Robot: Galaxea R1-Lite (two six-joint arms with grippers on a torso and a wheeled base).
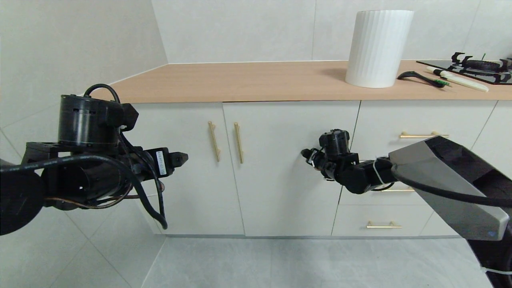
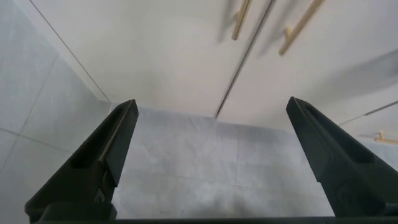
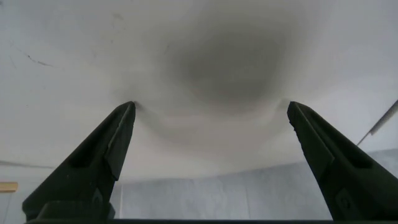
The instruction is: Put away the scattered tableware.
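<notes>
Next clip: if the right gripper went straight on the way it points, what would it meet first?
Most likely the white cabinet door. The right gripper, jaws open, faces its plain panel with a shadow cast on it, so it seems near; exact depth is unclear.

Bright even light; soft shadow left of white canister (image 1: 379, 48).

This is a kitchen. A wooden countertop (image 1: 240, 82) runs along tiled walls (image 1: 240, 28). Below it are white cupboard doors (image 1: 280, 168) with brass handles (image 1: 238, 143), and drawers (image 1: 420, 120) to their right. At the countertop's right end sits a gas hob (image 1: 480, 66), with utensils (image 1: 460, 79) and a ribbed white jar (image 1: 378, 48) beside it. The floor (image 1: 300, 262) under the cupboards is tiled grey.
</notes>
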